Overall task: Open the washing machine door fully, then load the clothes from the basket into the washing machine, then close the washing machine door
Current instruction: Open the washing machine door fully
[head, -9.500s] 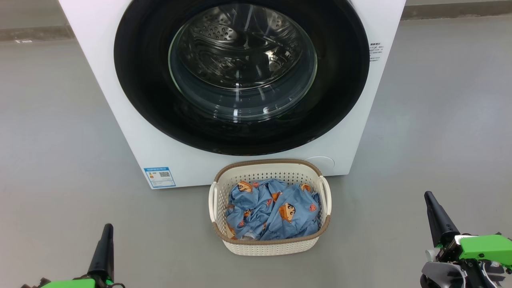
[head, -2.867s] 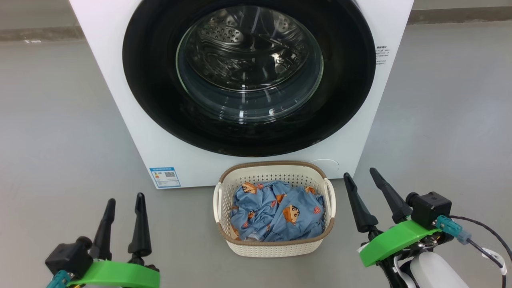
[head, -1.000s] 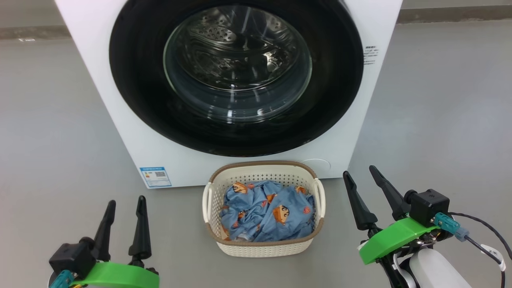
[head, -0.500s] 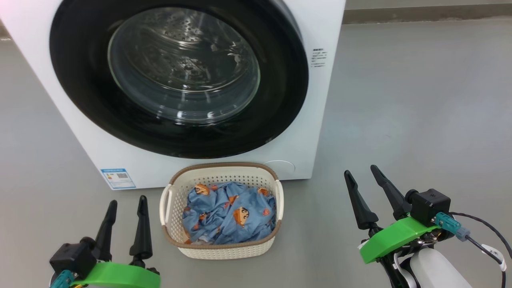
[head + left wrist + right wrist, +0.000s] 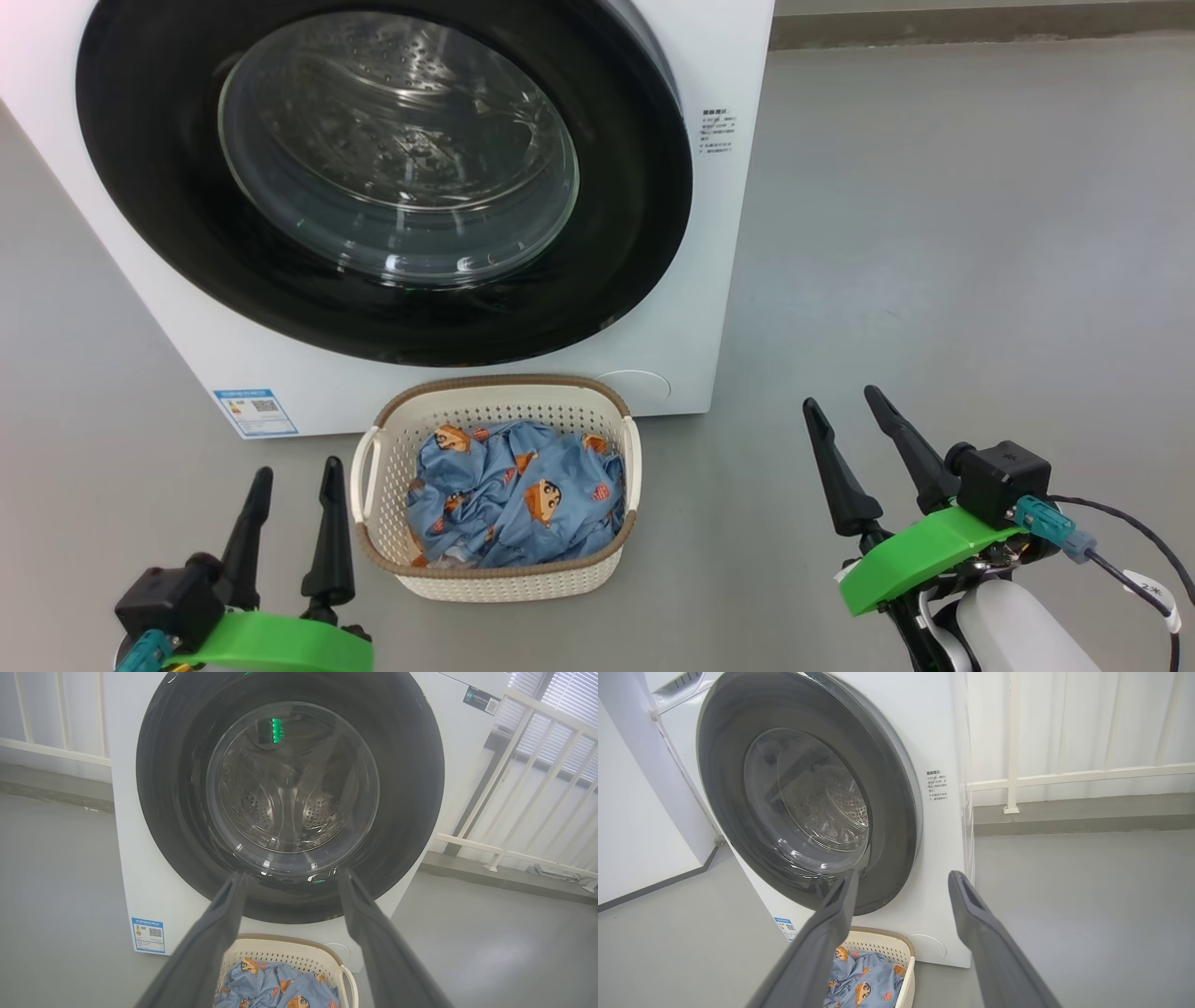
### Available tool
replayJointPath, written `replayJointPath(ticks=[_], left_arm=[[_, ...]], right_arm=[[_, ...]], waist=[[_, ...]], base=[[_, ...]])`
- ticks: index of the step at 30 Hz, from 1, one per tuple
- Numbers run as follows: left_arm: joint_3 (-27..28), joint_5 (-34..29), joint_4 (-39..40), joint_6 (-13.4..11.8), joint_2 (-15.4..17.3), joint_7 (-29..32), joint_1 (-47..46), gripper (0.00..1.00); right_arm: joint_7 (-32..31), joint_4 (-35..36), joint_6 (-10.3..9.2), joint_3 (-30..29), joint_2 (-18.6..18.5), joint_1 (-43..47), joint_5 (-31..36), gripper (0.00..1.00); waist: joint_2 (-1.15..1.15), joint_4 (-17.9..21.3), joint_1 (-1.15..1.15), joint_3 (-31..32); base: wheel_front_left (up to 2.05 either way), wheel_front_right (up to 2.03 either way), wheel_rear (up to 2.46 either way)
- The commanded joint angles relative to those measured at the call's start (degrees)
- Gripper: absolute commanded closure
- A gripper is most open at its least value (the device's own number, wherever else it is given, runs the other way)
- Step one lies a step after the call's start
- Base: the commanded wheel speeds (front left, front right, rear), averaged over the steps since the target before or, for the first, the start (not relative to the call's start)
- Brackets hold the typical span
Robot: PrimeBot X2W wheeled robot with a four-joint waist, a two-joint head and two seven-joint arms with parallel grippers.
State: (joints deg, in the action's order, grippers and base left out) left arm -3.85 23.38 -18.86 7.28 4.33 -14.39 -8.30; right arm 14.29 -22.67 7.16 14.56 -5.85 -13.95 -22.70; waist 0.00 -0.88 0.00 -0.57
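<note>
Nearest, at the lower left of the head view, the left claw [image 5: 296,471] on its green mount hangs over the smooth grey floor [image 5: 934,233]. Its two long dark fingers are spread apart, released and grasping nothing. At the lower right, the right claw [image 5: 839,398] is likewise released, its fingers splayed and empty, with a black camera block and a cable beside its green mount.

Between them, much closer to the left claw, the small cream-white perforated plastic basket [image 5: 504,586] with a brown woven-look rim stands on the floor. The left claw's inner finger is just beside the basket's left handle, apart from it. Inside lie the light blue clothes [image 5: 518,495], printed with orange-and-black cartoon faces and crumpled in a heap below the rim.

Just behind the basket rises the big white boxy washing machine [image 5: 724,280]; whether the far rim touches it I cannot tell. The large round glossy black washing machine door [image 5: 635,187] lies closed against the front. A perforated steel drum shows through its bulging clear glass window [image 5: 392,159]. A small blue label sticker [image 5: 255,413] sits low on the left of the front, and a round white cap [image 5: 635,385] low on the right. Farthest, in the right wrist view, a white railing [image 5: 1064,777] runs behind the machine.
</note>
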Motion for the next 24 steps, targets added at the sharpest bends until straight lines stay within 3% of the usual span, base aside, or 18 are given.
replayJointPath(ticks=[1,24], left_arm=[[1.5,0.6,1.2,0.2,1.0,-0.6,-2.6,0.0],[1.2,0.8,0.9,0.2,1.2,-0.6,-3.0,0.0]], right_arm=[[0.7,1.2,0.33,1.0,0.0,-2.2,0.1,0.0],[0.7,0.9,0.33,0.5,0.1,-2.5,0.3,0.0]], waist=[[0.0,0.0,0.0,0.0],[0.0,-0.1,0.0,-0.4]], base=[[0.0,0.0,0.0],[0.0,0.0,0.0]])
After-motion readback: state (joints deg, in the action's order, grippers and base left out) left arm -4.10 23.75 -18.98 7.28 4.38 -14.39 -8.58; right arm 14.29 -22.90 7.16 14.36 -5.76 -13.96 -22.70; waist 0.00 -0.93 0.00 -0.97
